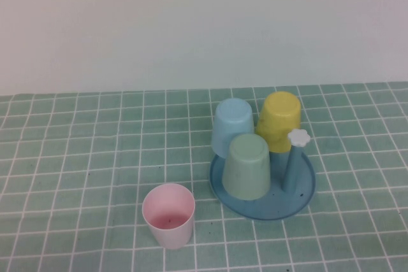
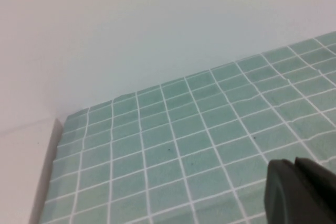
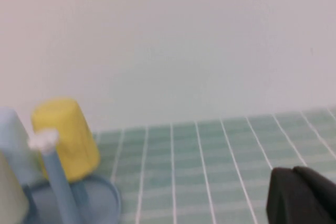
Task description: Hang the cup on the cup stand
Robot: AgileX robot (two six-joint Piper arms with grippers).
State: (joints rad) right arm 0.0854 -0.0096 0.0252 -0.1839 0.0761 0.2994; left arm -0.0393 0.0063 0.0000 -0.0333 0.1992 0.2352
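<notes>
1. In the high view, the pink cup (image 1: 168,214) stood upright, mouth up, on the green-tiled counter (image 1: 76,157), near the front edge and apart from the cup stand (image 1: 299,199), which lay to its right and a little farther back.
2. Three cups sat upside down on the stand: a light blue cup (image 1: 232,127) at the back left, a yellow cup (image 1: 279,120) at the back right, and a pale green cup (image 1: 247,165) in front of them, nearest the pink cup.
3. One blue peg (image 1: 291,169) at the stand's right side stood bare, topped by a white flower-shaped cap (image 1: 298,137). Neither arm appeared in this view.
4. In the left wrist view, the left hand (image 2: 300,192) showed as a dark tip at the frame's corner, its fingers together and holding nothing, hovering over bare green tiles. The counter's edge met a pale wall (image 2: 131,35) behind. None of the cups showed here.
5. In the right wrist view, the right hand (image 3: 302,195) was likewise a dark tip, fingers together and empty, above the tiles. Well apart from it stood the cup stand (image 3: 105,198) with the yellow cup (image 3: 65,137), an edge of the light blue cup (image 3: 10,145), a sliver of the pale green cup (image 3: 8,195), and the bare peg (image 3: 58,182) with its white cap (image 3: 44,140). The pink cup was out of sight.
</notes>
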